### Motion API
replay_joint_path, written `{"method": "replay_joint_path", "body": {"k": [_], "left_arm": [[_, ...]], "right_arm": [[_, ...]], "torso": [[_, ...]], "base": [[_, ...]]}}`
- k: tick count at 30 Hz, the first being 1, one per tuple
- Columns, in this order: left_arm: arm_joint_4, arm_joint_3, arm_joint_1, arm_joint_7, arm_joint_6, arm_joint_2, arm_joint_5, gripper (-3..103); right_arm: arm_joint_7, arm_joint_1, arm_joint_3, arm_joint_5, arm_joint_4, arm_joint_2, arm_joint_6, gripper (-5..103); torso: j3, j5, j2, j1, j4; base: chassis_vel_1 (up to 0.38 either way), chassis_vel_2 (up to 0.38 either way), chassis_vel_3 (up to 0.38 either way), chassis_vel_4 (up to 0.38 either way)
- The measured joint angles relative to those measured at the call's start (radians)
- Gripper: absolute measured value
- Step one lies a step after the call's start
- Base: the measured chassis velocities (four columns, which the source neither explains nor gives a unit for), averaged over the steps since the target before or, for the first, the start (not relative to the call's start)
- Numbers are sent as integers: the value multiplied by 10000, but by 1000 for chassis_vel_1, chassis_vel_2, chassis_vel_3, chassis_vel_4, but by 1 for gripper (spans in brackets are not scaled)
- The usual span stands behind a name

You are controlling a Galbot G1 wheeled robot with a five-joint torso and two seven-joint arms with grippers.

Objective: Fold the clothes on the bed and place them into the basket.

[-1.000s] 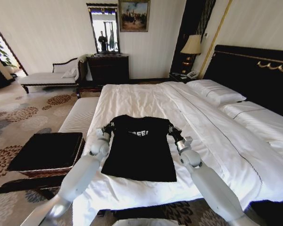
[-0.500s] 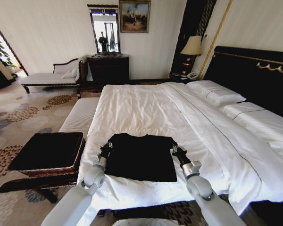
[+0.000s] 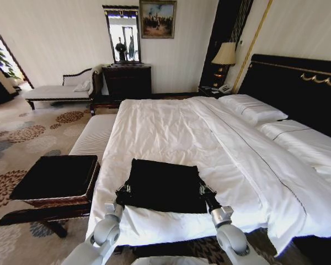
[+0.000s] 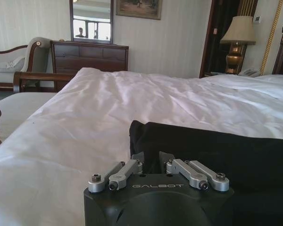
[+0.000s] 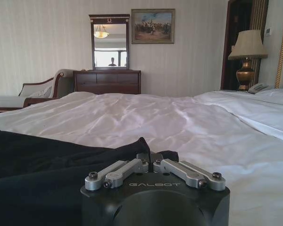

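Observation:
The clothes (image 3: 163,185), a black T-shirt, lie folded in half as a flat rectangle at the near side edge of the bed (image 3: 171,124); no lettering shows. My left gripper (image 3: 123,189) is at the fold's near left corner and my right gripper (image 3: 202,189) at the near right corner. The right one is shut on the shirt's edge; the left one is opening. In the left wrist view the left gripper's fingers are apart at the black cloth (image 4: 217,150). In the right wrist view the right gripper (image 5: 149,157) grips a raised bunch of the shirt (image 5: 47,160). The basket (image 3: 55,178), black-topped, stands on the bench left of the bed.
A white-cushioned bench (image 3: 94,135) runs along the bed's left side under and behind the basket. Pillows (image 3: 251,107) and the black headboard (image 3: 298,83) are at the right. A dark dresser (image 3: 127,80), a chaise (image 3: 58,88) and a lamp (image 3: 225,55) stand by the far wall.
Both grippers drew the shirt's upper half back toward the bed's near side edge, laying it over the lower half. The lettering is now covered, and the arms have pulled in.

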Motion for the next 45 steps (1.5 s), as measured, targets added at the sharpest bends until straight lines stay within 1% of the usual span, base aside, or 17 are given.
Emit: {"method": "replay_joint_path", "body": {"k": [4,7,8,9,11,13,17,22,23,25,26,28,29,31,34,42,45], "left_arm": [[-83,5,89,-5,71,107,-2,34],[-256,7,308,-2,59,219,134,39],[-343,8,441,23,29,282,234,44],[-492,-9,659,65,-8,373,331,56],[-589,-49,799,73,-24,417,358,56],[-798,-180,1022,74,-46,464,363,66],[-1046,-465,1173,72,-48,516,251,77],[-1253,-833,891,20,198,601,-349,97],[-1252,-843,768,-4,282,622,-482,97],[-972,-773,44,-112,644,664,-976,100],[-972,-773,44,-112,644,664,-976,100],[-699,-644,-645,-164,915,666,-1430,100],[-322,-431,-1405,-251,1231,602,-2110,100],[-137,-339,-1712,-280,1359,543,-2415,100],[1043,9,-3007,-373,1800,91,-3422,100],[3050,357,-4826,-222,2171,-397,-4811,100],[3350,402,-5069,-156,2184,-460,-4917,100]], "right_arm": [[-81,-177,-15,-215,-89,118,187,0],[-180,-332,-27,-304,-95,149,348,-2],[-207,-416,-34,-342,-94,150,432,2],[-261,-540,-30,-389,-61,148,548,13],[-287,-642,-7,-400,-11,140,613,13],[-334,-877,93,-406,118,114,744,24],[-388,-1190,347,-371,389,75,909,34],[-331,-1459,780,171,954,-23,825,56],[-268,-1433,827,405,1032,-47,731,56],[40,-997,1065,1464,1204,-263,188,67],[40,-997,1065,1464,1204,-263,188,67],[228,-602,1181,1911,1189,-480,-85,78],[373,-203,1255,2187,1054,-698,-283,83],[401,-86,1264,2238,1003,-746,-330,83],[527,434,1265,2427,680,-808,-560,97],[555,944,798,2456,169,-934,-769,100],[557,1085,616,2416,70,-1004,-773,100]], "torso": [[0,-1,-1,1,1],[0,-1,-1,0,1],[0,0,-1,1,2],[0,0,-1,1,2],[0,0,-1,0,3],[0,-1,-1,0,2],[0,0,0,0,3],[0,0,0,0,1],[0,0,-1,-1,1],[1,-1,0,-1,3],[1,-1,0,-1,3],[1,0,0,0,3],[2,2,-1,1,2],[3,0,-2,2,2],[3,0,-2,3,0],[3,1,-3,3,0],[3,3,-3,3,6]], "base": [[0,0,0,0],[0,0,0,0],[0,0,0,0],[0,0,0,0],[0,0,0,0],[0,0,0,0],[0,0,0,0],[0,0,0,0],[0,0,0,0],[0,0,0,0],[0,0,0,0],[0,0,0,0],[0,0,0,0],[0,0,0,0],[0,0,0,0],[0,0,0,0],[0,0,0,0]]}}
